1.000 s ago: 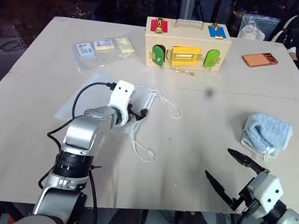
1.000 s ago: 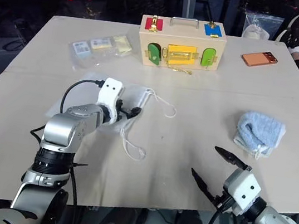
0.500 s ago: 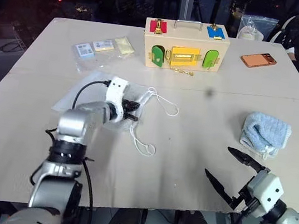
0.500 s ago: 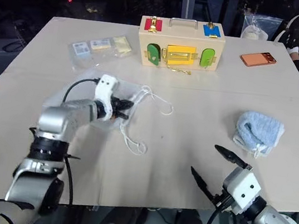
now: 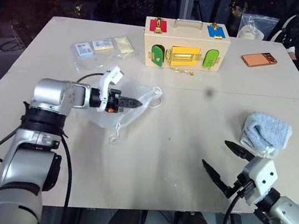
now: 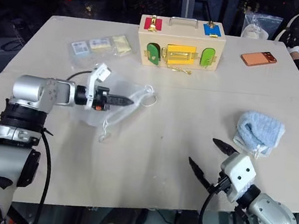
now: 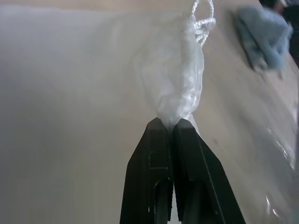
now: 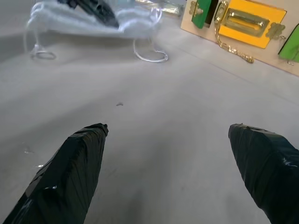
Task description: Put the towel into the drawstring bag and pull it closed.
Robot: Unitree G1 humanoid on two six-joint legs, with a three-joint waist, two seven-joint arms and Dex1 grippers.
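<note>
The left gripper (image 5: 137, 103) is clamped tight on a bunched fold of the drawstring bag (image 5: 117, 110), its two black fingers (image 7: 184, 154) pressed together with the sheer white mesh squeezed between their tips. The gripper points roughly level toward the middle of the table (image 5: 175, 166), and the mesh hangs from it, draping down to the tabletop. One thin white cord loop (image 5: 154, 98) lies just past the fingertips, and another cord loop (image 5: 113, 138) trails below the bag toward the near edge. The towel (image 5: 267, 133), a lumpy light-blue terry bundle, sits well apart from the bag on the right side of the table, outside the pouch. The right gripper (image 5: 224, 162) hovers near the front edge, close to the towel but not touching it, its fingers spread wide with nothing between them. Farther back stand a wooden latch box (image 5: 185, 44) with coloured doors, a clear packet of small cards (image 5: 100, 48) and an orange phone (image 5: 259, 60).
</note>
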